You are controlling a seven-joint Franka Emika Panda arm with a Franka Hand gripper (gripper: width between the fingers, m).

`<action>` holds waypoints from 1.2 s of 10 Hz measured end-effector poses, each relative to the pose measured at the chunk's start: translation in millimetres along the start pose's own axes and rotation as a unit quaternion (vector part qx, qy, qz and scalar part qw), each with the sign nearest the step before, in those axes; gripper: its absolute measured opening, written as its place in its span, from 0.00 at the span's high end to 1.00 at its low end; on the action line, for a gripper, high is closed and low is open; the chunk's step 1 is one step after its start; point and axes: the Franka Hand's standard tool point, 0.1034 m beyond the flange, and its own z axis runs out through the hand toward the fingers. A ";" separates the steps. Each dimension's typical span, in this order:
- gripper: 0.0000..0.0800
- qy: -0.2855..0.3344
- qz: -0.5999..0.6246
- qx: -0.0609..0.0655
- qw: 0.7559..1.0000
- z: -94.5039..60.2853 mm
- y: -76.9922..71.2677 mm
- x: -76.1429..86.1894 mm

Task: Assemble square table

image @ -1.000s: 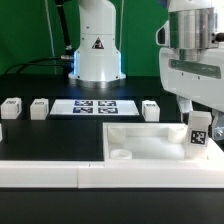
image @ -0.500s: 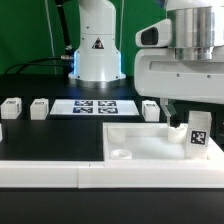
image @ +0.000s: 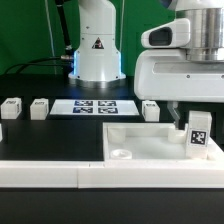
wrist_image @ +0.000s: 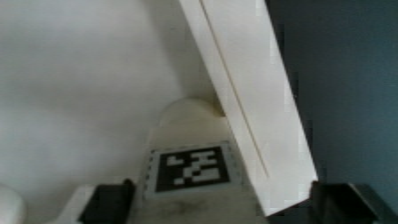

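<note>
I've got the pincer spread wide, one finger on each side of the nearest leg; I can't tell whether the pads touch. The slab lies flat at the exterior view's right, just behind the long front rail. The nearest leg stands in its front right corner. The second leg and third leg stand to the left of the marker board.

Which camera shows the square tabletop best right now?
The exterior view: it shows most of the square tabletop, round corner socket included. The wrist view shows only a stretch of its rim and a tag, close up.
</note>
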 end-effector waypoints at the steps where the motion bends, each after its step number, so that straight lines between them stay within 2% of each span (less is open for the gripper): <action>1: 0.57 -0.001 0.040 0.000 0.999 0.2 1.2 0.1; 2: 0.63 -0.001 0.081 -0.002 0.997 0.5 3.6 0.7; 5: 0.63 -0.001 0.170 -0.001 0.985 0.6 3.7 0.9; 7: 0.63 -0.002 0.261 0.000 0.965 0.6 3.9 2.2; 8: 0.63 -0.005 0.316 -0.003 0.949 1.3 3.1 2.4; 10: 0.63 -0.006 0.441 -0.002 0.898 2.3 1.1 2.3; 12: 0.63 -0.011 0.554 0.002 0.832 2.5 -0.3 4.3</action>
